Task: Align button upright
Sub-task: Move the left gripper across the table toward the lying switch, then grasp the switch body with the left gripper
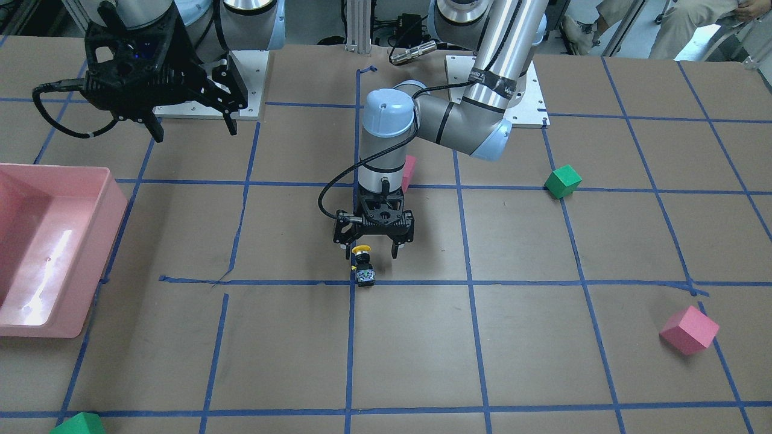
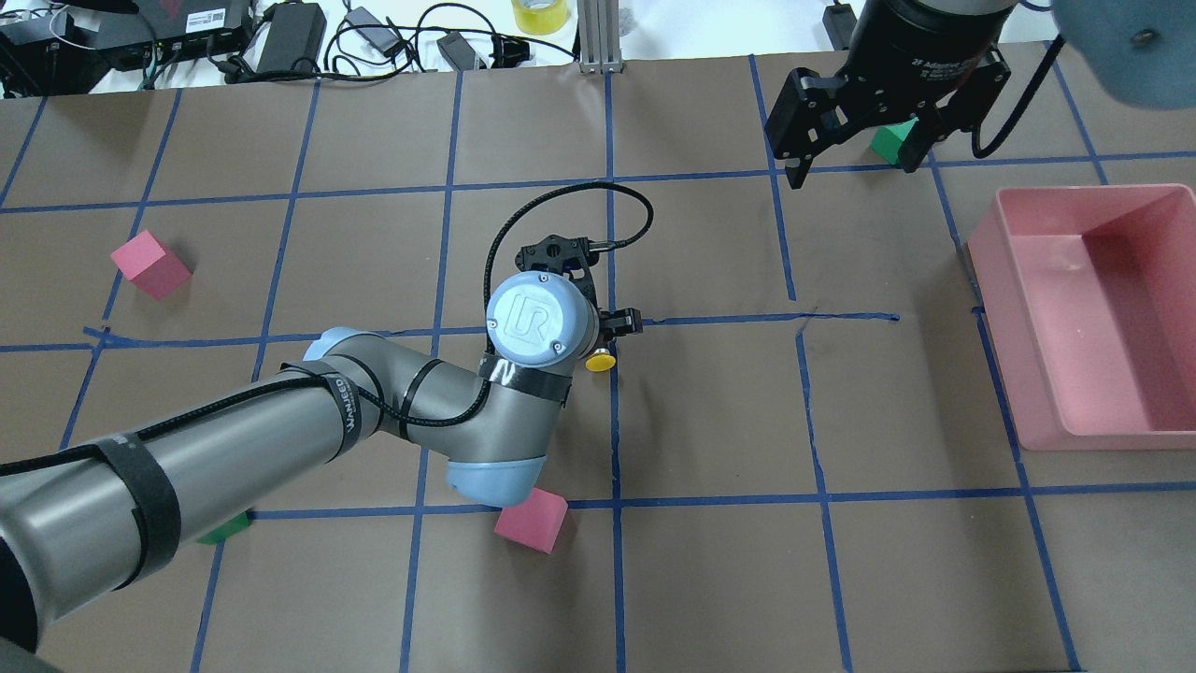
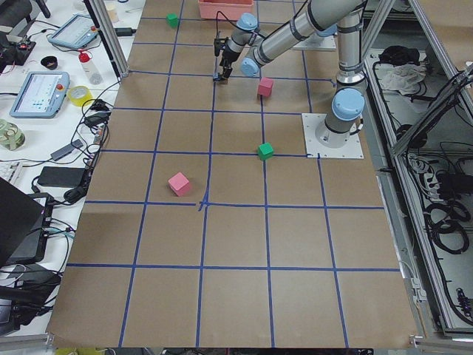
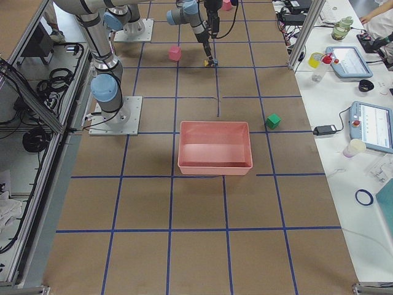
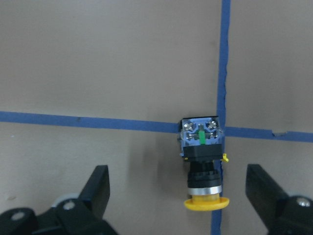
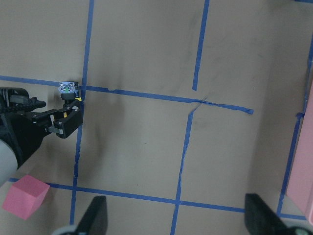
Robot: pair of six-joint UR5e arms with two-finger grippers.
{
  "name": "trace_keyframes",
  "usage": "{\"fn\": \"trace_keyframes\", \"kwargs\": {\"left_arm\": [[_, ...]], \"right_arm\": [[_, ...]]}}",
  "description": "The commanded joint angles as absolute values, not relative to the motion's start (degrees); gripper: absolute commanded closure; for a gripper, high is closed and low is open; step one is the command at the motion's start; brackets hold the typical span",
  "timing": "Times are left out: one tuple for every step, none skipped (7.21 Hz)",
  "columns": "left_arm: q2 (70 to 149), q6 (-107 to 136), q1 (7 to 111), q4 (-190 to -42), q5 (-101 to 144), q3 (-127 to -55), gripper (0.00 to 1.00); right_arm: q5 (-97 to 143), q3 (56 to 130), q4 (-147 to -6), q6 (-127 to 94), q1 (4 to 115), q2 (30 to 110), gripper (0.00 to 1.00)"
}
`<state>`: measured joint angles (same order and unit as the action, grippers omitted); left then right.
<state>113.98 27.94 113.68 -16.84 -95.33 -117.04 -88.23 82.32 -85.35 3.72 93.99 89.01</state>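
The button [image 1: 363, 266] lies on its side on a blue tape crossing, yellow cap [image 1: 360, 249] toward the robot and base block away from it. In the left wrist view the button [image 5: 202, 159] lies between the two fingers, nearer the right one. My left gripper [image 1: 369, 249] is open, pointing down, low over the cap end and not touching it. In the overhead view only the cap [image 2: 599, 360] shows beside the left wrist. My right gripper [image 1: 195, 132] is open and empty, held high over the table, toward the far edge in the overhead view [image 2: 852, 168].
A pink bin [image 1: 111, 199] stands on the robot's right side [image 2: 990, 308]. Pink cubes [image 1: 689, 330] [image 1: 409, 172] and green cubes [image 1: 563, 181] [image 1: 78, 425] lie scattered. The left forearm [image 2: 280, 421] stretches across the left half.
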Motion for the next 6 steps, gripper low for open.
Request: {"fn": "trace_keyframes", "kwargs": {"left_arm": [[116.3, 28.3, 114.1, -16.5, -95.2, -116.2, 0.02], [117.0, 28.1, 114.1, -16.6, -94.3, -116.2, 0.02], [117.2, 28.0, 114.1, -16.6, -94.3, -116.2, 0.1], [117.2, 28.1, 114.1, -16.6, -94.2, -116.1, 0.47], [117.3, 28.1, 114.1, -17.0, -94.3, -116.1, 0.97], [117.2, 28.3, 114.1, -17.4, -94.0, -115.9, 1.0]], "right_arm": [[-87.8, 82.4, -85.5, 3.6, 94.0, 88.9, 0.0], [-88.7, 82.4, -85.6, 3.8, 94.0, 88.9, 0.0], [-88.9, 82.4, -85.7, 4.0, 93.9, 88.9, 0.0], [-88.8, 82.4, -85.6, 4.1, 94.0, 88.9, 0.0], [-88.9, 82.4, -85.6, 4.3, 93.9, 88.9, 0.0], [-88.8, 82.4, -85.4, 4.3, 93.9, 89.0, 0.0]]}}
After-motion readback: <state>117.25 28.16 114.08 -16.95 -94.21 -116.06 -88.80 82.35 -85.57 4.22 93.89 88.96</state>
